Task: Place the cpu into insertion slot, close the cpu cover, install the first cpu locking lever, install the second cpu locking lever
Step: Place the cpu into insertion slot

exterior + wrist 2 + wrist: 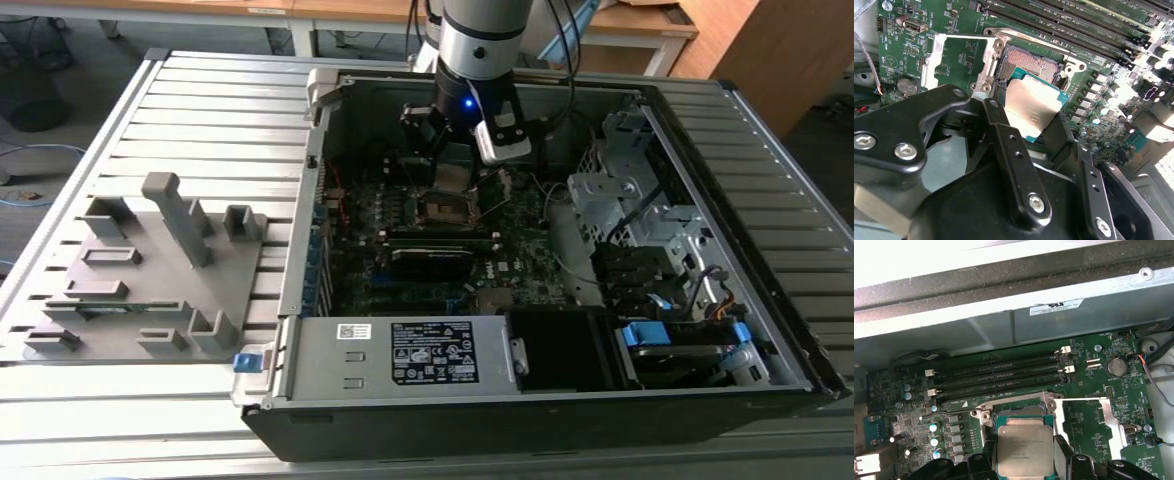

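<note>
Gripper clamped on the cpu by two opposite edges, fingers spread no wider than the chip. Cpu held over the open socket, metal top facing up. The cpu cover is swung open beside the socket

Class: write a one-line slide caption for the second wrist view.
Hand holds the cpu over the bare socket, cover lying open beside it.
</note>
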